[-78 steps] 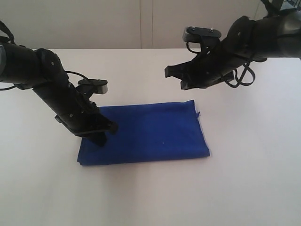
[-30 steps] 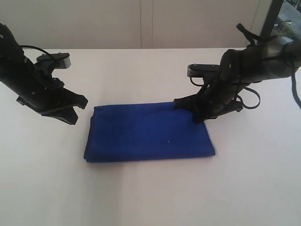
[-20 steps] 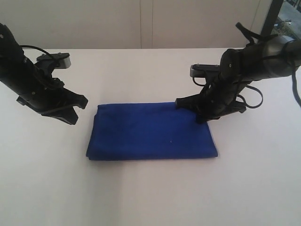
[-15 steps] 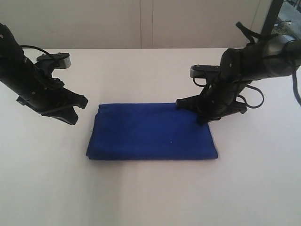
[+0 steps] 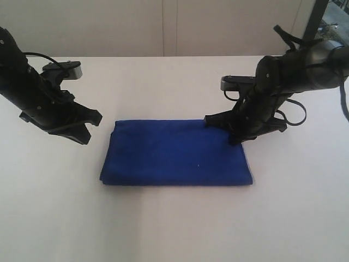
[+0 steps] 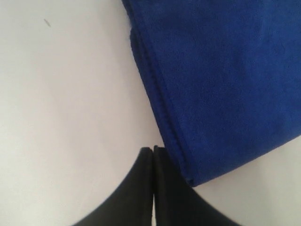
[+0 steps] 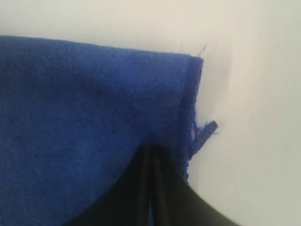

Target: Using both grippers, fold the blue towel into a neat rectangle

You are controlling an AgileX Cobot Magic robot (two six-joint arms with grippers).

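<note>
The towel (image 5: 177, 153) lies folded into a flat rectangle on the worktop (image 5: 174, 224), between the two sets of fingers. The left fingers (image 6: 141, 193) are pressed together on nothing, their tips just beside a towel corner and clear of the cloth. 2.6 seconds ago they stood on the towel's left part. The right fingers (image 7: 167, 193), then closed and raised above the worktop, are still closed, now with their tips pressed onto the towel close to its corner. The thread loop (image 7: 205, 131) sticks out just beside them. Whether any cloth is pinched between them cannot be told. Over the last second the towel has slid slightly towards the right fingers' side. In the last half-second hardly anything has moved.
</note>
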